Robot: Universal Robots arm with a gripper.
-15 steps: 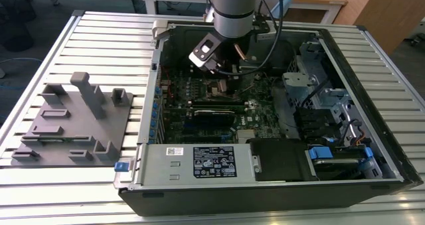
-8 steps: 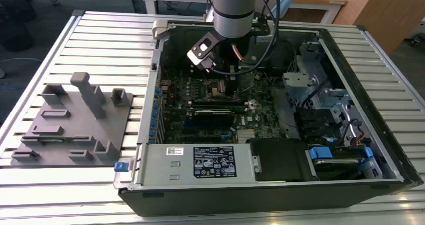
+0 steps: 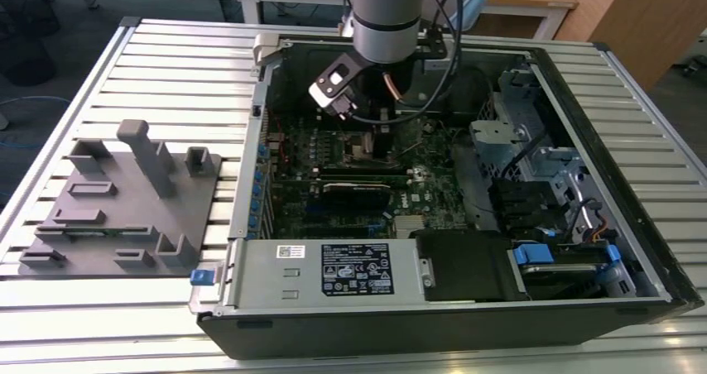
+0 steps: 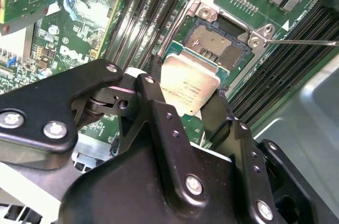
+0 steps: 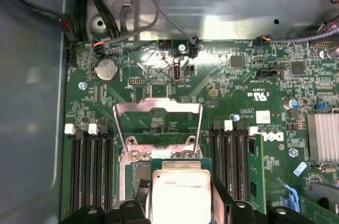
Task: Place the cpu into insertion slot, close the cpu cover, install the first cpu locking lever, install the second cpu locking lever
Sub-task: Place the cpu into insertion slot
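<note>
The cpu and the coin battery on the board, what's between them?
The open cpu cover, in the first wrist view, stands between the cpu and the coin battery.

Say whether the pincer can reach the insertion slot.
Probably yes: the cpu cover stands swung up, the insertion slot lies bare, and the pincer holds the cpu close to it.
</note>
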